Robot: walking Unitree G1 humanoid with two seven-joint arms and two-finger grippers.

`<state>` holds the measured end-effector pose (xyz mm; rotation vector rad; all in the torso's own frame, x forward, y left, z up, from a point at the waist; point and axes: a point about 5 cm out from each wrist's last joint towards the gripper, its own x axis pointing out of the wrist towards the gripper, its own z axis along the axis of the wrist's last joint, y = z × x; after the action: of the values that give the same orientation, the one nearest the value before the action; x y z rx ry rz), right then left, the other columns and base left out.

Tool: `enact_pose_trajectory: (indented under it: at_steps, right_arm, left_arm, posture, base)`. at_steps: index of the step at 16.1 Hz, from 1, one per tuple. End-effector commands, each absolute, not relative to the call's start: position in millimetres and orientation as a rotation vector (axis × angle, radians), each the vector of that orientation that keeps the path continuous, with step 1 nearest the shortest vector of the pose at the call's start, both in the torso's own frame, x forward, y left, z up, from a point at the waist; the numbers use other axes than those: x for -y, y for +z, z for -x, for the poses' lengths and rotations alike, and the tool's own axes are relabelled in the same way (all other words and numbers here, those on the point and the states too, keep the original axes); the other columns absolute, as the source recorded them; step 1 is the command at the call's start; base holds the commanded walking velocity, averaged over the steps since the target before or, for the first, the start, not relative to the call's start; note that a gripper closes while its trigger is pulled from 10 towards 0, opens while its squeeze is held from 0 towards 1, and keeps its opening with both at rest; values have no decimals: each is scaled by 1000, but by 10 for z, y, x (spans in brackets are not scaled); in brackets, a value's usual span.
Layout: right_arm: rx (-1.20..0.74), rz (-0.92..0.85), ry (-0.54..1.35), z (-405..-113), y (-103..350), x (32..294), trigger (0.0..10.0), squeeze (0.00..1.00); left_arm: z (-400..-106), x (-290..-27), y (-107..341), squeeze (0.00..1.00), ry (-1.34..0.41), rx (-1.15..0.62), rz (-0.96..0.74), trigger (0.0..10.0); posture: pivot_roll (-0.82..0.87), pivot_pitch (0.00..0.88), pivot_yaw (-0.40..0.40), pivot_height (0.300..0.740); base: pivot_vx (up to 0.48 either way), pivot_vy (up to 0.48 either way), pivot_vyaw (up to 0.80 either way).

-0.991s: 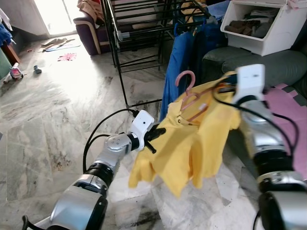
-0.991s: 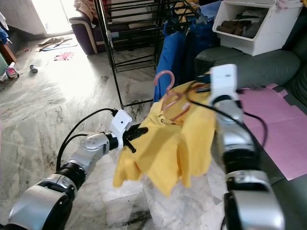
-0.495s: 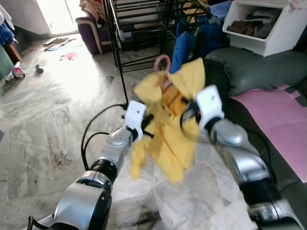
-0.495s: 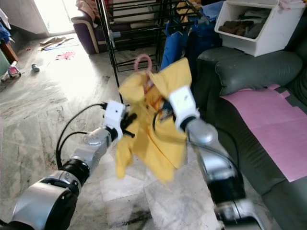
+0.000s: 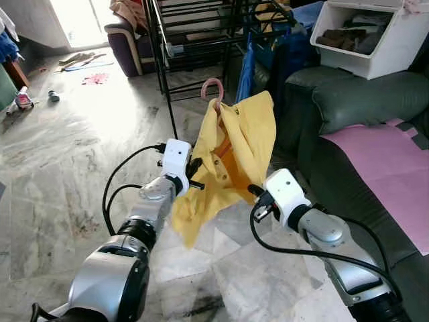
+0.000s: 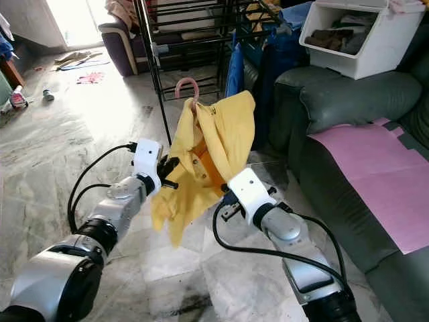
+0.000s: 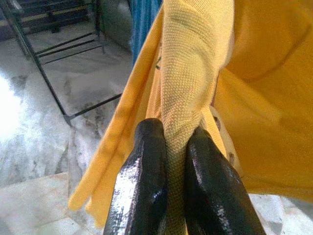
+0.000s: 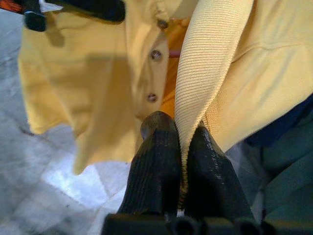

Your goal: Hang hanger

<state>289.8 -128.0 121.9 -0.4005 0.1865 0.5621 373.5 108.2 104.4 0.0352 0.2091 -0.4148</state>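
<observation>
A yellow polo shirt hangs on a pink hanger whose hook sticks up above the collar. My left gripper is shut on a fold of the shirt's side; in the left wrist view the two black fingers pinch yellow knit fabric. Lower down, my right gripper is shut on the shirt's ribbed edge, seen pinched between its fingers in the right wrist view. The shirt is held in the air in front of the black drying rack.
Blue garments hang on the rack behind the shirt. A dark sofa with a white bin of clothes and a pink mat stands to the right. Marble floor lies open to the left.
My right arm has dropped from high on the right to low beneath the shirt. The shirt has turned and shifted left, with the hanger hook still on top and now closer to the rack.
</observation>
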Motion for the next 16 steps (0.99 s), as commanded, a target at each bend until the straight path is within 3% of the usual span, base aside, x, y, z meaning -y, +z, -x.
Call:
enact_pose_trajectory:
  at_steps: [1, 2, 6, 7, 11, 16]
  right_arm:
    - [-205, 411, 552, -2874, 1161, 1313, 10000, 663]
    - [-193, 422, 543, -2884, 1184, 1333, 10000, 1000]
    - [-110, 589, 544, -2892, 1243, 1521, 10000, 1000]
    - [-101, 726, 588, -2872, 1204, 1579, 10000, 1000]
    - [-85, 795, 700, -2839, 1316, 1755, 10000, 1000]
    - [-73, 848, 720, -2840, 1715, 2293, 10000, 1000]
  left_arm:
    - [-3901, -1168, 1443, 0, -401, -66, -21, 0]
    - [-3901, -1167, 1455, 0, -414, -61, -30, 0]
    - [-3892, -1141, 1552, 0, -582, -32, -111, 0]
    - [-3884, -1138, 1568, 0, -627, -27, -144, 0]
    - [-3833, -1156, 1639, 0, -812, 5, -246, 0]
    - [-3716, -1317, 1620, 0, -1059, -27, -428, 0]
  posture:
    - [-82, 11, 57, 740]
    - [-81, 11, 56, 740]
    - [-78, 10, 51, 740]
    - [-77, 12, 51, 740]
    - [-74, 13, 51, 740]
    - [-85, 18, 54, 740]
  base:
    - [0, 0, 0]
    - [0, 0, 0]
    - [0, 0, 0]
    - [0, 0, 0]
    - [0, 0, 0]
    - [0, 0, 0]
